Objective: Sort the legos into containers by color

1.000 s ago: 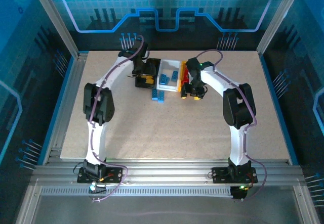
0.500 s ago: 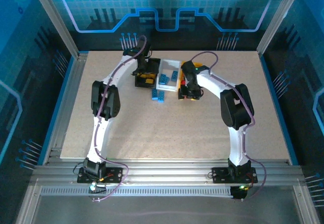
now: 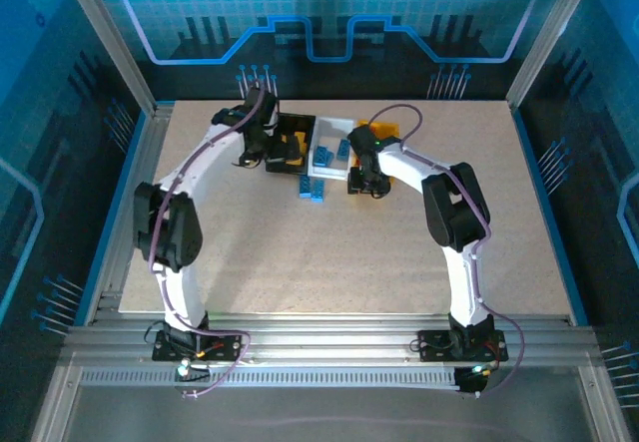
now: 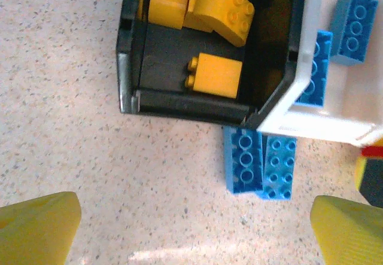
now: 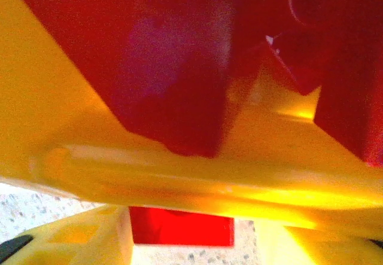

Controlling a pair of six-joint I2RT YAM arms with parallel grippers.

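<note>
Top external view: the left arm [image 3: 205, 153] reaches far up the table and bends to the right. Its left gripper [image 3: 268, 149] hangs by the left side of the small black plastic bin [image 3: 300, 121]. The right arm [image 3: 414, 168] reaches far and bends to the left. Its right gripper [image 3: 365, 180] points down at the near end of the small yellow plastic bin [image 5: 179, 178].

From the left wrist, the yellow fingertips [image 4: 36, 226] are spread wide with nothing between them. Yellow studded bricks [image 4: 218, 73] lie in the black bin. The small white plastic bin [image 4: 305, 112] sits touching its right side and holds blue bricks [image 4: 356, 20]. Two more blue studded bricks [image 4: 260, 166] lie flat on the speckled table [image 4: 90, 157], the left one upside down and the right one studs up, side by side and touching. They sit just near the corner where the two bins meet, and their long sides run near to far.

From the right wrist, big red bricks [image 5: 173, 67] sit in the yellow bin. One small red brick [image 5: 179, 226] is between the yellow fingers [image 5: 84, 235], but I cannot tell if they squeeze it.
</note>
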